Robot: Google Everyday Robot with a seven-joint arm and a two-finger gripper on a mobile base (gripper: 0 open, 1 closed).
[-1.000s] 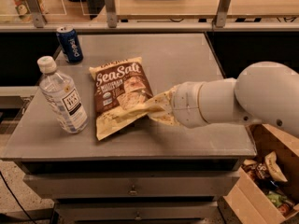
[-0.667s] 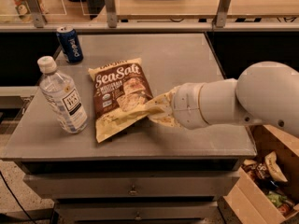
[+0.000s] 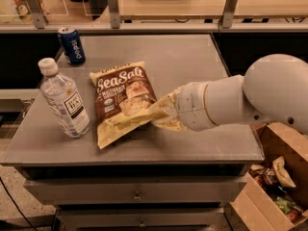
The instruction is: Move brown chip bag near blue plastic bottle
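Note:
The brown chip bag (image 3: 121, 99) lies on the grey table (image 3: 192, 61), its "Sea Salt" face up, just right of the blue plastic bottle (image 3: 65, 102). The bottle is clear with a white cap and stands upright near the table's left front. My gripper (image 3: 163, 113) comes in from the right on a thick white arm (image 3: 240, 100) and is opening at the bag's lower right edge, which is lifted and creased. The bag's top end rests on the table. A narrow gap separates the bag and the bottle.
A dark blue Pepsi can (image 3: 72, 44) stands at the table's back left. A raised rail with posts (image 3: 113, 6) runs behind the table. An open cardboard box (image 3: 274, 177) of snacks sits on the floor at the right. Drawers (image 3: 137, 194) are below the tabletop.

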